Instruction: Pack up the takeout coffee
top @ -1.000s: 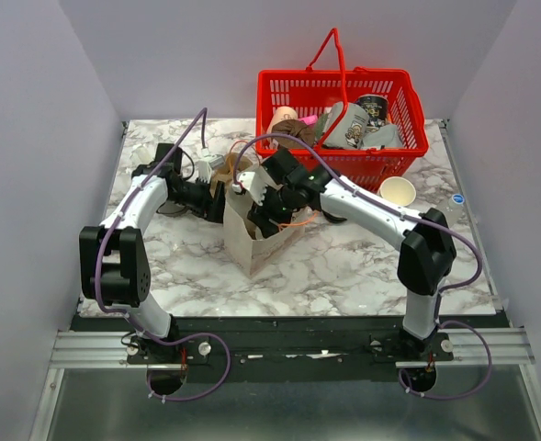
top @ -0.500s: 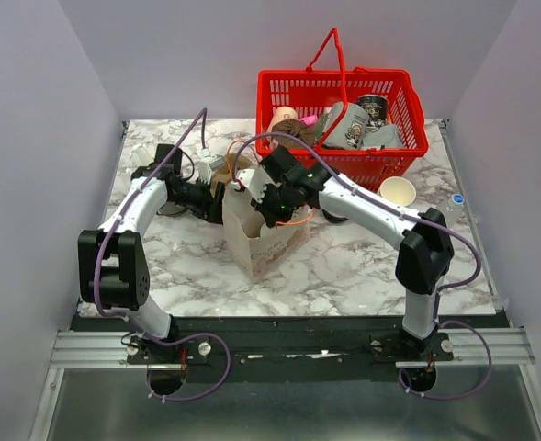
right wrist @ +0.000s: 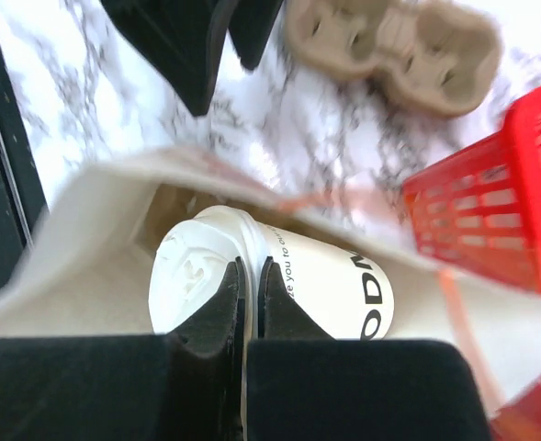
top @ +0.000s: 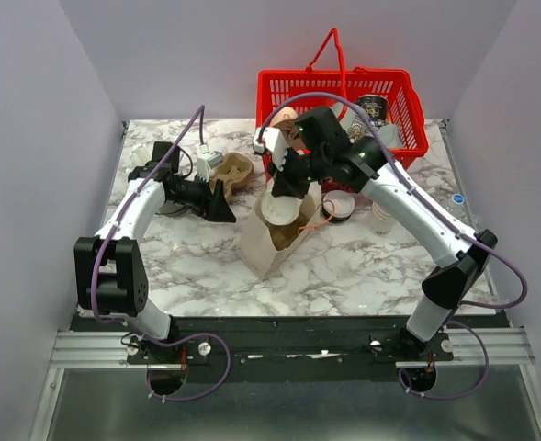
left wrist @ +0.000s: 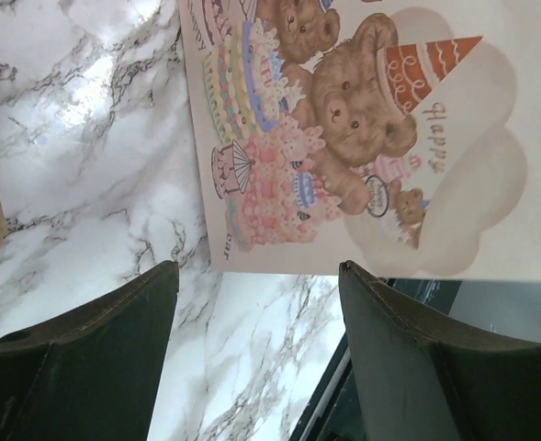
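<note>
Packing nearly done: the takeout coffee [right wrist: 330,285] is at the mouth of the brown paper bag [top: 272,250] at frame centre, with the right hand [right wrist: 249,268] closed on the cup and the left hand [left wrist: 256,271] open at centre-left; next, the right arm probably must lower the cup in, let go and lift clear without snagging the bag.

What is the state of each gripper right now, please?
Left gripper: open, holding nothing.
Right gripper: shut on the cup, holding it at the bag's mouth.
</note>
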